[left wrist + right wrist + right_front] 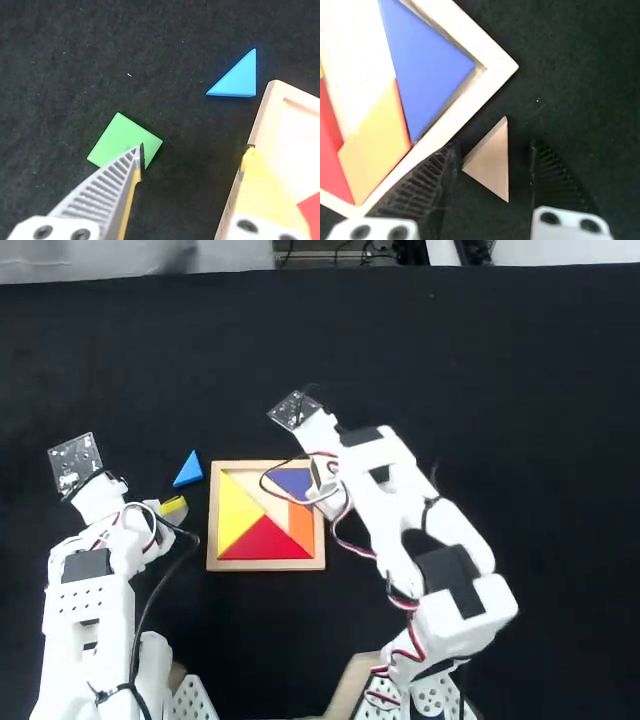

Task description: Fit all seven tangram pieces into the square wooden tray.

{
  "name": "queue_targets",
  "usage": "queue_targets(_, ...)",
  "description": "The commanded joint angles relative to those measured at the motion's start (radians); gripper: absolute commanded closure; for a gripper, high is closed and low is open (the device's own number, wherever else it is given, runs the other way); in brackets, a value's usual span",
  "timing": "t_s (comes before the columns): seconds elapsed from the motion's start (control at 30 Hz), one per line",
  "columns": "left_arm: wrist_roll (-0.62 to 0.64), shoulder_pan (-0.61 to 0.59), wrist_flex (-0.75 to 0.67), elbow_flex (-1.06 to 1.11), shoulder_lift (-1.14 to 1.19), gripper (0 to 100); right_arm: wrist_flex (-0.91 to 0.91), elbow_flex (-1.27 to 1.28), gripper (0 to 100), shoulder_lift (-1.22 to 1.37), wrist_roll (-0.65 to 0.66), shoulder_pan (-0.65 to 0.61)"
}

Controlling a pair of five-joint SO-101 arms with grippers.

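Right gripper (493,149) (jaws apart) straddles the pale triangle (492,164) beside the tray (495,62).

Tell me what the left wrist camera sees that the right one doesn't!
Left wrist view alone: a green square by the left gripper and a light blue triangle, on the black table outside the wooden tray. Right wrist view alone: a pale triangle between the fingers of the right gripper, and a dark blue piece in the tray's corner. Both: the tray, a red piece inside it, the table.

half-full wooden tray (265,564), blue triangle (189,471) beside
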Motion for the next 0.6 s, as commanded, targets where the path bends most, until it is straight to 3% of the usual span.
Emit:
queue_targets(0.0, 0.006, 0.008, -0.006, -0.008, -0.017, 69, 0.038, -0.081, 77.4, 0.019, 0.031, 0.014)
queue_targets(0.17, 0.006, 0.008, -0.006, -0.008, -0.017, 69, 0.046, -0.079, 83.5, 0.019, 0.066, 0.015)
queue_targets(0.57, 0.005, 0.008, -0.006, -0.008, -0.017, 69, 0.068, -0.073, 84.0, 0.018, 0.066, 0.015)
